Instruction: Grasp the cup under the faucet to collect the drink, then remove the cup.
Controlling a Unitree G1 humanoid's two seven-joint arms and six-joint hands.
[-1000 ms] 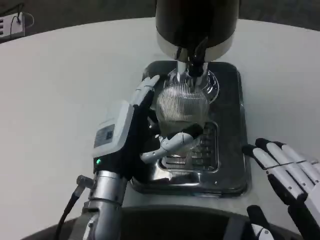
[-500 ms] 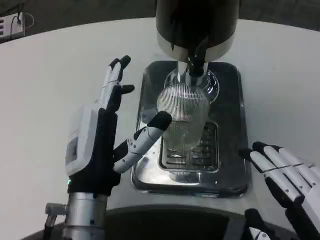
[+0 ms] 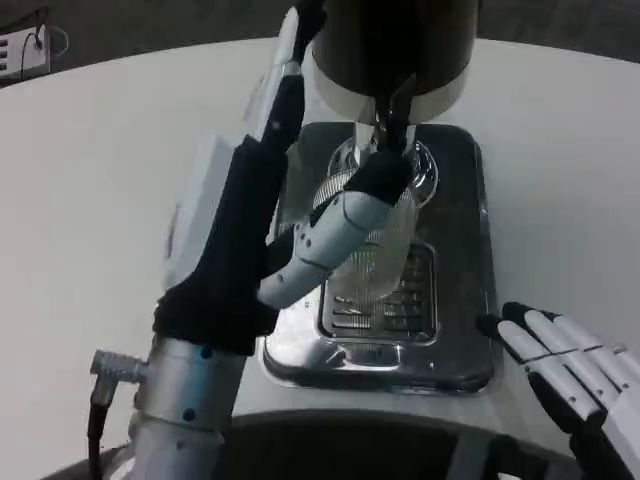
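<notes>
A white table (image 3: 90, 180) bears a steel drip tray (image 3: 470, 300), with a power strip (image 3: 22, 48) at its far-left edge.

A clear ribbed cup (image 3: 385, 240) stands upright beneath the black faucet (image 3: 392, 115), on a steel drip tray (image 3: 460, 330).

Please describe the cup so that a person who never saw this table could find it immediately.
Find the dark drink dispenser at the far side of the white table; a shiny metal drip tray lies before it. The cup stands on this tray, directly under the faucet. It is the one clear, ribbed glass thing there.
</notes>
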